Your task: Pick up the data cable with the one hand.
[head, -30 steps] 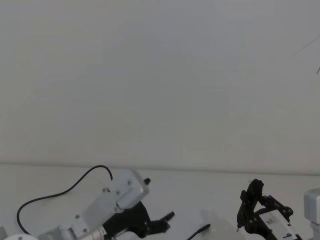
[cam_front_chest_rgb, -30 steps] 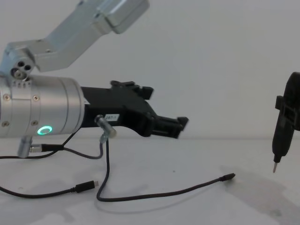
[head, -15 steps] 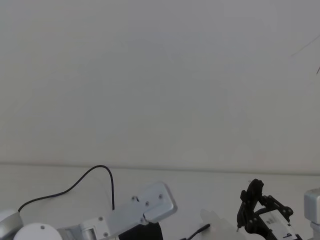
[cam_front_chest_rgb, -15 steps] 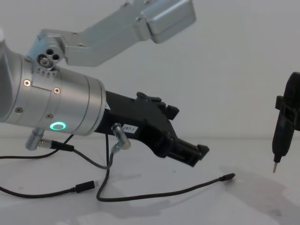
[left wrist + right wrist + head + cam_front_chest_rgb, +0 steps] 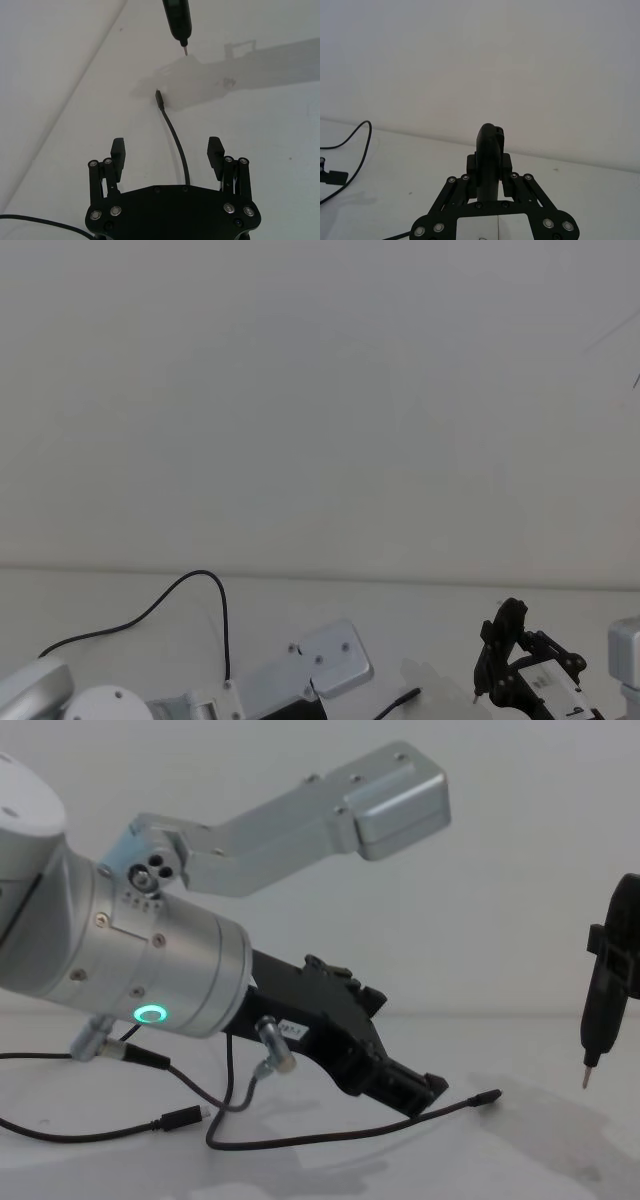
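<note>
white counter [image 5: 560,1160], plain pale wall [image 5: 520,840] behind. the step seems to be the approach: the left claw [image 5: 167,145], fingers spread wide, hangs low over the data cable [image 5: 175,136], which lies flat between them, not yet pinched. next it should sink a little and close. the right claw [image 5: 490,164], parked at the right, pinches a slim dark tool [image 5: 490,137]. whether the fingertips touch the counter is unclear.
</note>
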